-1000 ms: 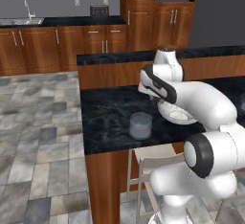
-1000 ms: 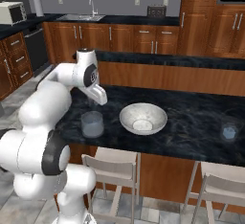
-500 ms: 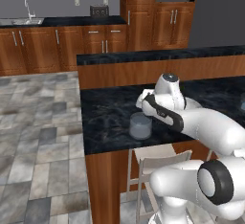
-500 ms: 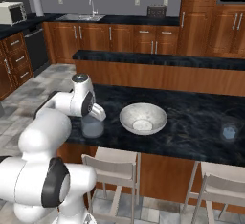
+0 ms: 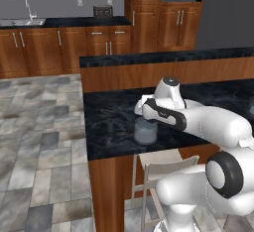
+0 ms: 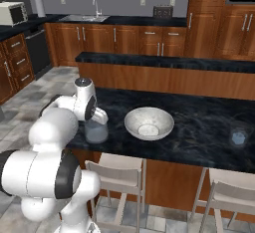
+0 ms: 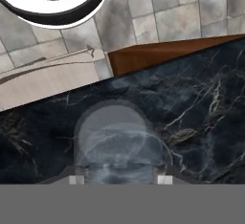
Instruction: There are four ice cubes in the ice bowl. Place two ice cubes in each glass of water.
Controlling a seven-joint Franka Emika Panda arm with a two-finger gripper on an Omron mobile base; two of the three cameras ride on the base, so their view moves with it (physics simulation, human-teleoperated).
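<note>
Right at the near edge of the black marbled stone counter, the white arm's two-finger gripper hangs directly over the short translucent bluish-grey tumbler of water, fingertips set wide apart on either side of its rim, a translucent ice cube between them. Just beyond sits the wide speckled grey-white ice bowl; I cannot make out its cubes. Far along the counter stands the second bluish tumbler.

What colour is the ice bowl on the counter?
The ice bowl is speckled light grey-white, clearest in the right base view.
</note>
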